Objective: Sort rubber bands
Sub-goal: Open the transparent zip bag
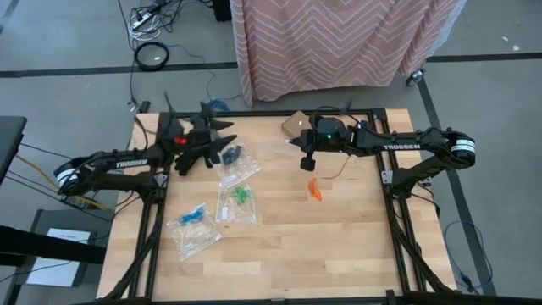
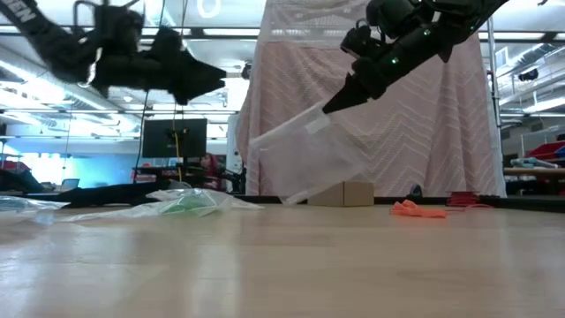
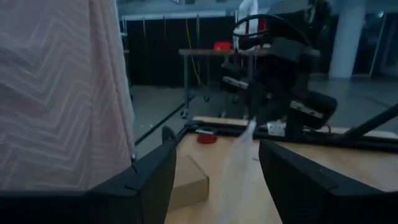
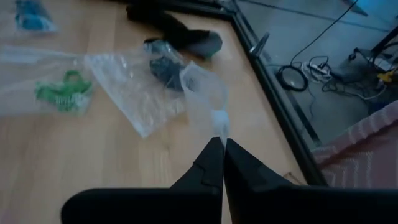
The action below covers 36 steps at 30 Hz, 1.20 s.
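Right gripper [image 4: 222, 144], fingers pinched together on the corner of a clear, limp zip bag [image 2: 305, 163], holds it hanging above the wooden table [image 1: 339, 246]; the low view shows the bag clear of the surface, which the high view does not reveal. Left gripper [image 3: 214, 174], held above the table near its left rear part, is spread wide and holds nothing. Orange bands [image 1: 314, 190] lie loose in a small tangle on bare wood near the right gripper. Green bands [image 1: 241, 195], blue bands [image 1: 194, 214] and black bands [image 1: 232, 155] sit inside three crinkled transparent bags lying flat on the table. A cardboard box [image 1: 298, 124] stands at the rear edge.
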{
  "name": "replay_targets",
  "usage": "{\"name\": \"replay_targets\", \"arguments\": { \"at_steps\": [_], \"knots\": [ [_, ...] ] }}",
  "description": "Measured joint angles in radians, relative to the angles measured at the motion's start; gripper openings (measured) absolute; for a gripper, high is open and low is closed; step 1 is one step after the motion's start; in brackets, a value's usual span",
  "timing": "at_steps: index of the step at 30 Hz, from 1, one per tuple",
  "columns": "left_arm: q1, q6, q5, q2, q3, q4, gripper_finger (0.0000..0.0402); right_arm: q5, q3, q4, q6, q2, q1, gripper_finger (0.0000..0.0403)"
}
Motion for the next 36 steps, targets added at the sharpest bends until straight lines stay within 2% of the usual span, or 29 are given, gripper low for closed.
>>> {"name": "replay_targets", "arguments": {
  "at_steps": [2,8,12,20,24,31,36],
  "knots": [
    [-0.002,-0.012,0.002,0.000,-0.056,0.076,0.0239,0.000,0.000,0.033,0.001,0.000,0.000,0.0000],
    [-0.009,-0.009,-0.042,0.002,-0.137,0.165,0.0239,-0.018,0.000,0.138,0.027,0.000,0.000,0.0000],
    [-0.009,0.009,-0.081,0.002,-0.143,0.156,0.0239,-0.056,0.000,0.248,0.047,0.000,0.000,0.0000],
    [-0.010,0.015,-0.071,0.002,-0.143,0.159,0.0239,-0.097,0.000,0.403,0.086,0.000,0.002,0.0000],
    [-0.010,0.016,-0.033,0.002,-0.143,0.159,0.0239,-0.123,0.000,0.470,0.088,0.000,0.013,0.0000],
    [-0.011,0.010,-0.044,0.010,-0.143,0.254,0.0239,-0.142,0.014,0.483,0.086,0.000,0.045,0.0000],
    [-0.034,-0.019,-0.008,0.057,-0.139,0.292,0.0239,-0.149,0.046,0.480,0.066,0.000,0.067,0.0000]
  ]
}}
